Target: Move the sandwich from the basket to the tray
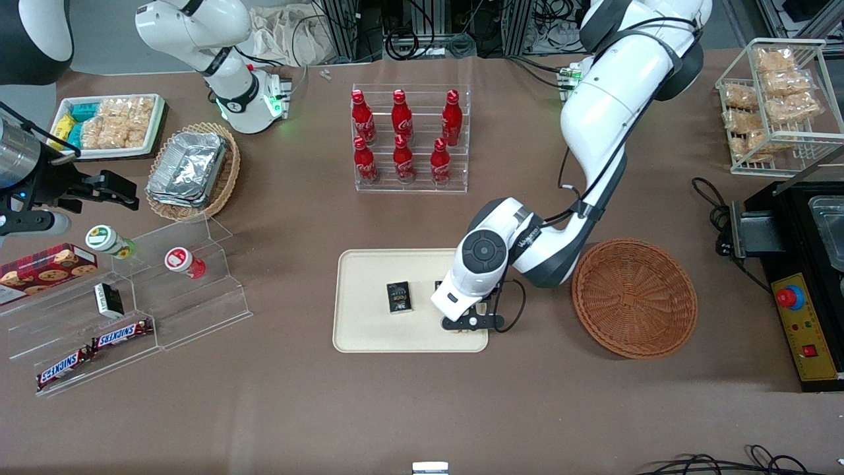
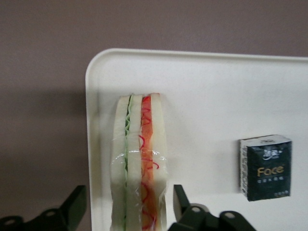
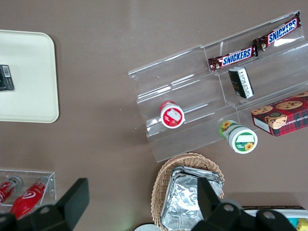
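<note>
One sandwich (image 2: 139,163), plastic-wrapped, lying on the tray (image 1: 366,330) along its edge nearest the basket (image 1: 634,298). Gripper (image 1: 469,324) low over it, jaws spread wide, one finger on each side, neither touching the bread. One black packet (image 2: 266,167) marked "Face" on the same tray, apart from the sandwich. Six red Coca-Cola bottles (image 1: 400,135) in a clear rack. Two Snickers bars (image 1: 92,349) on the acrylic steps.
</note>
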Robot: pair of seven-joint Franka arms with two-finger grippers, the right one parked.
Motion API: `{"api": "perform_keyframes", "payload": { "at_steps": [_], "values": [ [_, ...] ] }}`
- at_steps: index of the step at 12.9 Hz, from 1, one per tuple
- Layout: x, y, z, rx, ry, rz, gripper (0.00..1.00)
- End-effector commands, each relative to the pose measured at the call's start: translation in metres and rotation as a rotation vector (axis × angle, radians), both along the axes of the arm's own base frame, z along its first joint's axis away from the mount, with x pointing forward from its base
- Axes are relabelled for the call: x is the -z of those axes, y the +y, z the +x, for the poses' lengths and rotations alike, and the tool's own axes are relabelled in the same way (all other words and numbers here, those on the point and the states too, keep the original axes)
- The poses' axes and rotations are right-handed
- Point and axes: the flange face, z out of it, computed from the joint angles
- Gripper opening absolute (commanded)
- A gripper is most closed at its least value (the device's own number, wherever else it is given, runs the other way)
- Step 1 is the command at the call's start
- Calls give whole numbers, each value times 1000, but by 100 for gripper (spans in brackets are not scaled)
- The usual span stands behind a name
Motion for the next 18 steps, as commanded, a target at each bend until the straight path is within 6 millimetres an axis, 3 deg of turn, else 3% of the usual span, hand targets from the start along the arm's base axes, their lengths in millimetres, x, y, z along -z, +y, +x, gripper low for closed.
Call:
{"api": "perform_keyframes", "payload": {
  "at_steps": [1,4,6,9,13,15,18],
  "values": [
    [-59,24,-6,-14,22,106,100],
    [-139,103,5,-102,55,195,100],
    [-155,143,0,-142,42,232,100],
    [-170,223,-5,-235,3,237,100],
    [-195,327,-25,-169,3,142,100],
    [-217,351,-33,-119,6,155,100],
    [-233,378,-31,-67,27,142,100]
  ]
}}
